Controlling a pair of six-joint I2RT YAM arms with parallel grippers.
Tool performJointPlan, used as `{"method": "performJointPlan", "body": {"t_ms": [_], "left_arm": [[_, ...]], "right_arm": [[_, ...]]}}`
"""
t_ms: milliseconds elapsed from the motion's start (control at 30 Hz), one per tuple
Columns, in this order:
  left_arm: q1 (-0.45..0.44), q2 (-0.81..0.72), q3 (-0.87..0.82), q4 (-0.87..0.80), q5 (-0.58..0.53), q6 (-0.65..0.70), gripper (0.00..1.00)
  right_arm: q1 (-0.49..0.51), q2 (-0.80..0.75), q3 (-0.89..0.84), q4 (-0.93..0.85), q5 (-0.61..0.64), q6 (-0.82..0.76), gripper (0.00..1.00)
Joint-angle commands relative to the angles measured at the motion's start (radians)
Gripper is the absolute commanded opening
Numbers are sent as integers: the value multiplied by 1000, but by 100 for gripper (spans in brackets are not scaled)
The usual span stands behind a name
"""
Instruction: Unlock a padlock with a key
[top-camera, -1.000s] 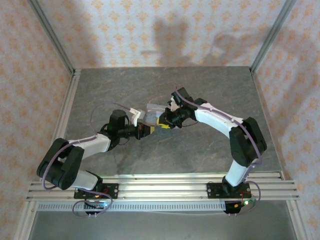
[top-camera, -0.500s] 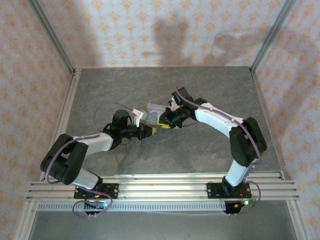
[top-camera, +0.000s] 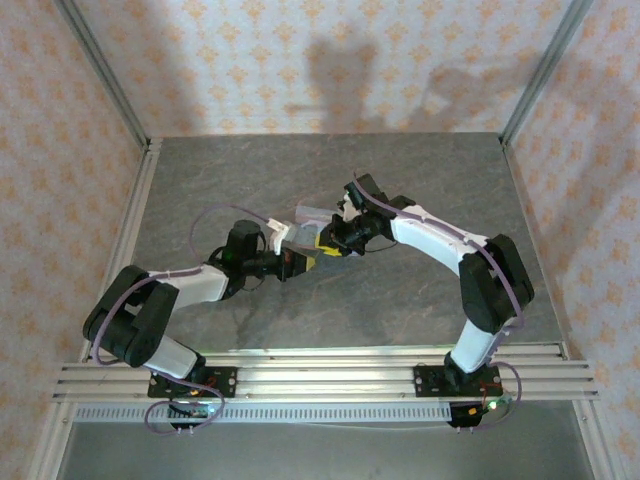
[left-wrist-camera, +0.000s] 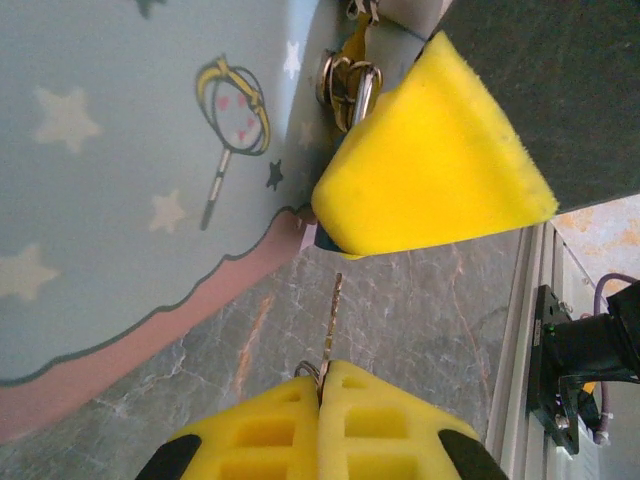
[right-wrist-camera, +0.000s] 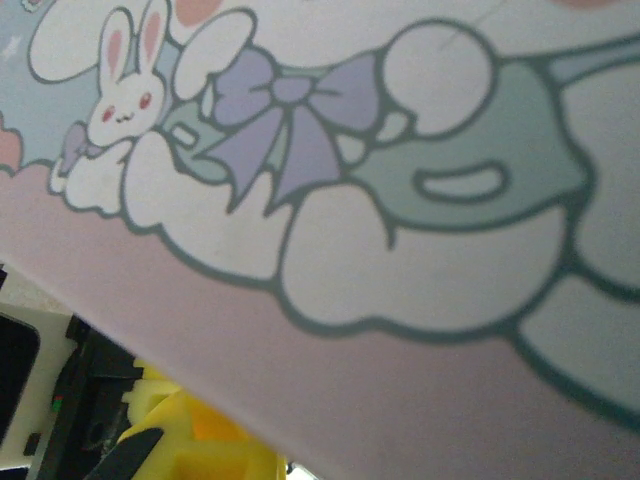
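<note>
- We're looking along the left gripper (left-wrist-camera: 322, 385). Its yellow fingers (left-wrist-camera: 390, 425) are pinched tight on the bow of the key (left-wrist-camera: 331, 312), and the blade points to twelve o'clock.
- Just past the blade tip, toward one o'clock, sits a yellow pad (left-wrist-camera: 430, 170) of the right gripper (top-camera: 326, 243). The dark blue sliver at the pad's lower corner looks like the padlock (left-wrist-camera: 321, 239), and the rest of it is hidden.
- We cannot tell whether the right jaws are clamped on that lock.
- The light-blue tin (left-wrist-camera: 120, 180) lies at nine o'clock, with metal rings (left-wrist-camera: 346, 78) at its edge near twelve.
- The key looks thin, light, stiff and slick to us. It could swivel in the foam if the tip lands off-axis, so pinching it by the flat faces of the bow is the right hold.
- The padlock looks tiny, rigid and easily nudged. We'd hold its body by the flat sides, leaving the keyway and shackle free.
</note>
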Motion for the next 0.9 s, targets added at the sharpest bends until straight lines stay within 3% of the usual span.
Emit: {"method": "performJointPlan", "body": {"t_ms": [0, 433, 867], "left_arm": [[-18, 17, 39, 35, 18, 17, 0], [-23, -6, 27, 28, -64, 22, 0], [-23, -36, 11, 43, -69, 13, 0]], "right_arm": [[-6, -34, 38, 33, -8, 8, 0], [-7, -43, 27, 25, -4, 6, 0], [-6, -33, 18, 39, -6, 18, 0]]}}
